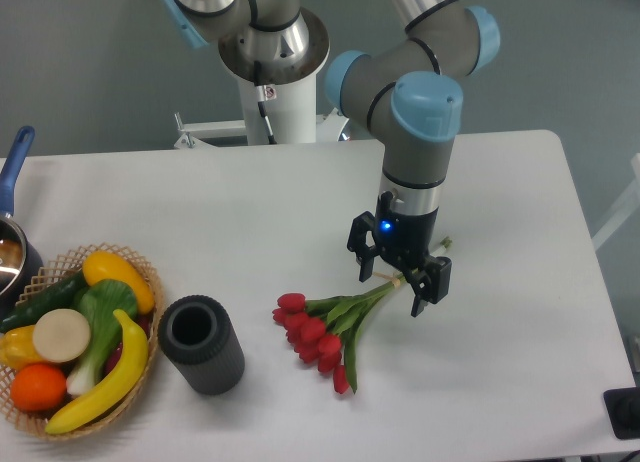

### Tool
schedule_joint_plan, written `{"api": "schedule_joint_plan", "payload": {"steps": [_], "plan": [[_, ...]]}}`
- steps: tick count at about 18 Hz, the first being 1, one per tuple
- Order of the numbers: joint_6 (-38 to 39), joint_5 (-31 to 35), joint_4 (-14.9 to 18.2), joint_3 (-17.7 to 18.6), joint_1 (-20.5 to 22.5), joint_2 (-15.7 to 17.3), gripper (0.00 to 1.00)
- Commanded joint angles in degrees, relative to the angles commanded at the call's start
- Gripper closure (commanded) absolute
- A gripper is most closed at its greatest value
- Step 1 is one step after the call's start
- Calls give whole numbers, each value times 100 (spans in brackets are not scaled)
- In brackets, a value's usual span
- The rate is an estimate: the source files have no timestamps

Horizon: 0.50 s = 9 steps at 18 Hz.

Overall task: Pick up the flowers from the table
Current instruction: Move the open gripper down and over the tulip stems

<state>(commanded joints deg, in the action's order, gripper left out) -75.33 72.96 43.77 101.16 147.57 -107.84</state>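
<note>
One claw: the gripper (397, 282) hangs spread wide, both fingers apart, grasping nothing.
Flowers: the flowers (330, 328) lie flat on the table (520, 312); their bound stems pass between and under the fingers, the red heads fan out to the lower left of the claw, and the stem ends poke out to its upper right.
Contact: whether the fingertips touch the stems cannot be told from this view.
Risk, thin grip: the stems are slim and lie low, so fingers that close too high would likely pinch air.
Risk, off-balance lift: the heavy heads sit well away from the claw; a grip near the stem ends may let the bunch droop, swing or slide out.
Risk, crushing: a hard squeeze could bend the stems.
Risk, table strike: a descent too deep would jam the fingertips into the tabletop.
Neighbours: a dark cylinder (202, 344) and a fruit basket (77, 337) stand far to the left of the claw, unlikely to interfere.
</note>
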Motion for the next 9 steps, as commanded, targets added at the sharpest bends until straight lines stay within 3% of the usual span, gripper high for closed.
{"api": "schedule_joint_plan", "payload": {"steps": [4,7,9], "plan": [[106,-45,0,114,-18,-79,0],[115,-27,27,516,-97,-123,0],[141,-1,35,563,-114,-158,0]]}}
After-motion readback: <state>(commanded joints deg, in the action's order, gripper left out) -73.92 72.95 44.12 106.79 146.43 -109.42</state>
